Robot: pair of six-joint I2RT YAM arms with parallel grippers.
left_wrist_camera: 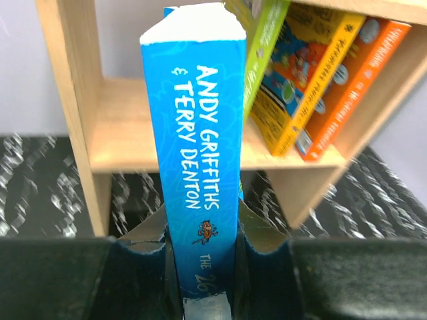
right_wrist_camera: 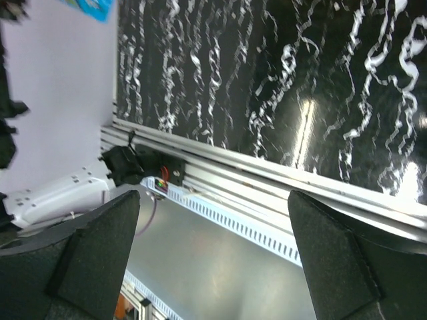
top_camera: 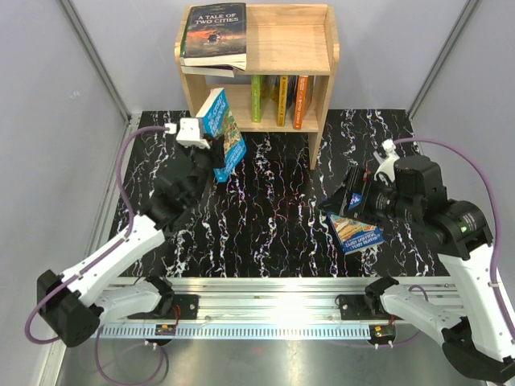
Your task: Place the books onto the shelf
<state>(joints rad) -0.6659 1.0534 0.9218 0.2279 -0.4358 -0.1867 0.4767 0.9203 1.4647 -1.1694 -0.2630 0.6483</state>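
Note:
My left gripper (top_camera: 216, 154) (left_wrist_camera: 203, 233) is shut on a blue book (top_camera: 223, 133) (left_wrist_camera: 197, 153). It holds the book upright, spine towards the camera, just in front of the left end of the shelf's (top_camera: 318, 80) (left_wrist_camera: 87, 100) lower tier. On that tier stand a green book (top_camera: 256, 96) (left_wrist_camera: 263, 40), a yellow one (top_camera: 282, 100) (left_wrist_camera: 307, 73) and an orange one (top_camera: 300, 102) (left_wrist_camera: 353, 87). The dark "A Tale of Two Cities" (top_camera: 213, 36) lies on the top board. Another book (top_camera: 356, 233) lies flat on the table. High above the table my right gripper (top_camera: 342, 201) (right_wrist_camera: 213, 253) is open with nothing between its fingers.
The black marbled table (top_camera: 273, 209) ends in an aluminium rail (top_camera: 265, 285) (right_wrist_camera: 280, 180) at the near side. Grey walls close in left and right. The shelf stands at the back centre, with unfilled room at the left of its lower tier.

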